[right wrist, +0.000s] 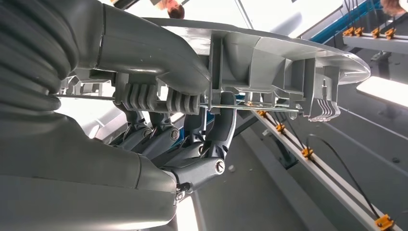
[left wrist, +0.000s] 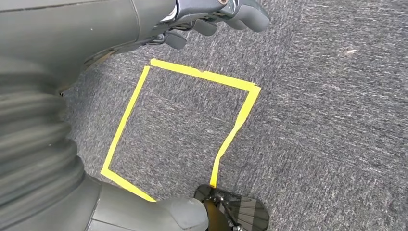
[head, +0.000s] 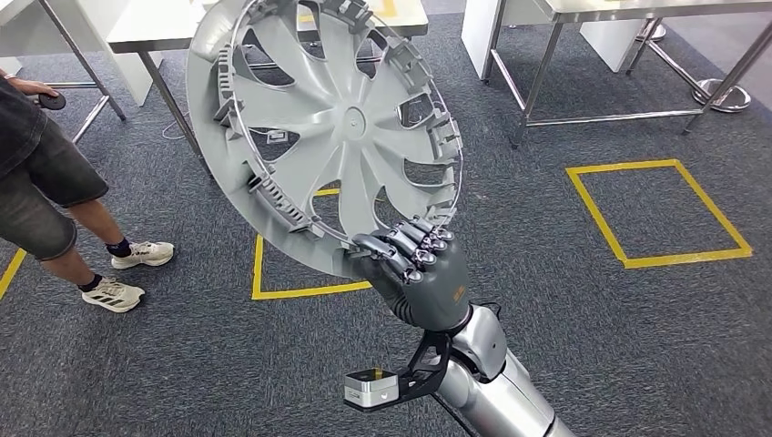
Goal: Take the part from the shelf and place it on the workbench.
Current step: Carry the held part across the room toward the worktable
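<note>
At six o'clock on the wheel cover (head: pixel 323 127), the right hand (head: pixel 421 273) pinched its rim, fingers curled over; carrying it level to the workbench (head: pixel 628 9) at one o'clock seemed wise, while the left hand (left wrist: pixel 211 17) hung loosely curled, empty.

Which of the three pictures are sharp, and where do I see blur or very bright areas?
Head view: evenly lit and sharp; the wheel cover in the right hand shows clear detail. Left wrist view: the ribbed cover beside the left hand is smeared, while the carpet and yellow tape square stay crisp. Right wrist view: the background behind the cover's rim is overexposed to white.
</note>
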